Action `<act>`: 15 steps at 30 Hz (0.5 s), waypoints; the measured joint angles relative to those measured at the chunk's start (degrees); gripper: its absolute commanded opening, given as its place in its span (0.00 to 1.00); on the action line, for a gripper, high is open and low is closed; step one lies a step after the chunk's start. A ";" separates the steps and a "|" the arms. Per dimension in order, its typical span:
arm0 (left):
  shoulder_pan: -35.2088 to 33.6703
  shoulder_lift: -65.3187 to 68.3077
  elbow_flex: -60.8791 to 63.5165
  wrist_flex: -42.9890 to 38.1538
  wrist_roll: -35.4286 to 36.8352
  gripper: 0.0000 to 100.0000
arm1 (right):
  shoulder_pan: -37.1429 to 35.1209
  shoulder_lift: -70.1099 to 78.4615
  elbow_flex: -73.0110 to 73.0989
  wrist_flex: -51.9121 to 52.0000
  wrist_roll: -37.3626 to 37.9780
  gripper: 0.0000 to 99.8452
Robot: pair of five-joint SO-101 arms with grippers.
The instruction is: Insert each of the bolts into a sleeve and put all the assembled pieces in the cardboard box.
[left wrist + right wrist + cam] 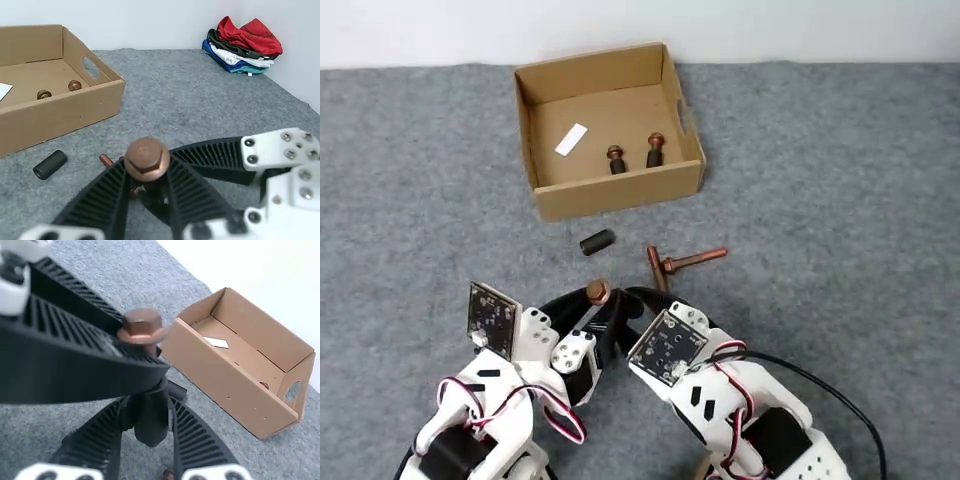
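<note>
We saw the left gripper [147, 169] clamped on a bolt [146, 159], its fingers pressed to both sides just under the copper hex head. The right gripper [148, 412] was closed around a black sleeve [148, 416], held upright directly below that bolt head. The 2 grippers met tip to tip over the grey carpet [840, 180], between the arms and the box. The left gripper's fingers hid the shank, so we could not tell how far it sat in the sleeve.

- The cardboard box [620, 195] sat beyond the grippers, open side up.
- Inside it stood an assembled piece [617, 159] and a second assembled piece [655, 150], side by side and apart, with a white slip [571, 139] nearby on the floor of the box.
- A spare sleeve [597, 242] lay on its side just outside the box's near wall.
- A loose bolt [657, 270] and a second loose bolt [698, 259] lay next to it, meeting in a rough T.
- A pile of clothes [241, 46] lay by the wall.
</note>
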 measured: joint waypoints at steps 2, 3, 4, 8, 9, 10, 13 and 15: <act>0.88 -0.09 0.18 0.18 -1.32 0.20 | 0.35 0.00 0.00 -0.09 0.00 0.01; 1.05 -0.09 0.35 0.18 -1.76 0.21 | 0.62 0.00 0.00 -0.09 0.00 0.01; 1.58 -0.09 0.62 0.97 -1.93 0.21 | 0.79 0.00 -0.09 -0.26 -0.09 0.01; 1.58 0.00 0.53 1.05 -2.46 0.21 | 0.97 0.00 0.00 -0.44 0.00 0.01; 1.58 0.00 0.35 1.05 -2.46 0.21 | 0.97 0.00 0.00 -0.44 0.00 0.01; 1.58 0.09 0.18 1.05 -2.46 0.21 | 0.97 0.00 0.00 -0.44 0.00 0.01; 1.49 0.26 -1.58 1.14 -2.64 0.21 | 0.88 -0.09 -0.09 -0.53 0.00 0.01; 0.26 0.35 -3.25 1.14 -2.73 0.21 | 0.88 -0.09 -0.09 -0.62 -0.09 0.01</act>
